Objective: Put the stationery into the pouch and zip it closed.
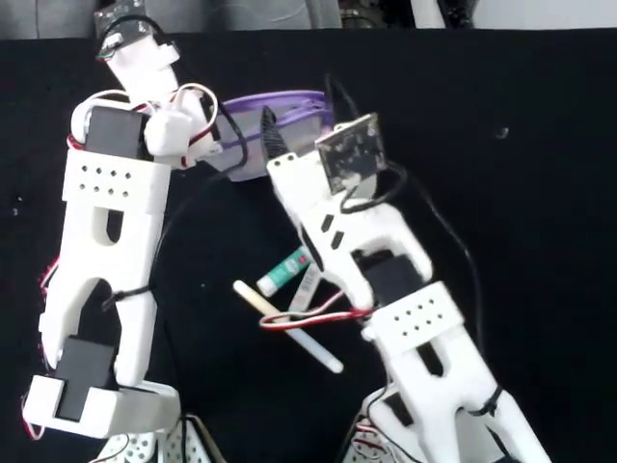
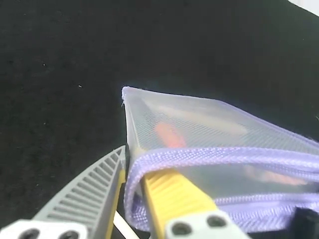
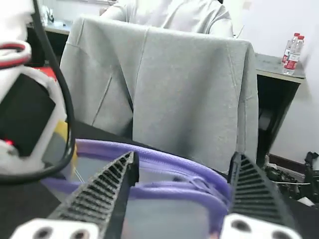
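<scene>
A grey garment (image 3: 164, 94) hangs behind the black table (image 1: 540, 193), bottles (image 3: 293, 51) on a desk (image 3: 271, 67) by a white wall (image 3: 269, 25)

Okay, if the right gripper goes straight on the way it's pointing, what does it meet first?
Probably the pouch: its purple zipper edge lies directly ahead, between the open fingers of the right gripper. Depth is unclear, but nothing else shows in front of it.
</scene>
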### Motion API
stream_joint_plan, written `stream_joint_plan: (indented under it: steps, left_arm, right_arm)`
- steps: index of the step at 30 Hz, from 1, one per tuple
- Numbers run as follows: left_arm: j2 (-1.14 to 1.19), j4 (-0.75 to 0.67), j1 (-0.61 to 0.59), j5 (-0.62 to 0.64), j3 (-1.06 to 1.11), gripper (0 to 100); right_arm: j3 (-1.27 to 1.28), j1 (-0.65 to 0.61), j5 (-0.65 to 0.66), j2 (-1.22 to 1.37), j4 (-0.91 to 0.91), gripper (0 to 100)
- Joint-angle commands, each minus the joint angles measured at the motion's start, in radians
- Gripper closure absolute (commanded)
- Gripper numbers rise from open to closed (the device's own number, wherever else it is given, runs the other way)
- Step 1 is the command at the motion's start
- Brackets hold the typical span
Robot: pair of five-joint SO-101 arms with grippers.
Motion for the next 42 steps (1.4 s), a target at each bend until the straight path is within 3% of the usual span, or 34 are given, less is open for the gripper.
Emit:
stream_joint_plan:
  steps: [1, 10, 18, 23, 32, 42]
  left_arm:
    - [-0.006, -0.002, -0.067, -0.011, -0.033, 97]
    - [-0.006, -0.038, -0.321, -0.012, -0.035, 97]
    - [-0.006, -0.087, -0.529, -0.046, -0.035, 97]
    - [-0.005, -0.089, -0.607, -0.048, -0.035, 97]
    - [0.034, -0.117, -0.665, -0.048, -0.051, 97]
    - [0.229, -0.107, -0.731, -0.048, -0.200, 97]
  right_arm:
    - [-0.173, 0.032, 0.032, -0.007, 0.167, 71.3]
    - [-0.503, 0.100, 0.032, 0.001, 0.623, 71.3]
    - [-0.452, 0.097, 0.032, 0.002, 0.802, 71.3]
    - [-0.272, 0.080, 0.092, 0.002, 0.779, 71.3]
    - [0.024, -0.104, 0.124, 0.005, 0.638, 71.3]
    - [-0.030, -0.250, 0.117, 0.392, 0.525, 71.3]
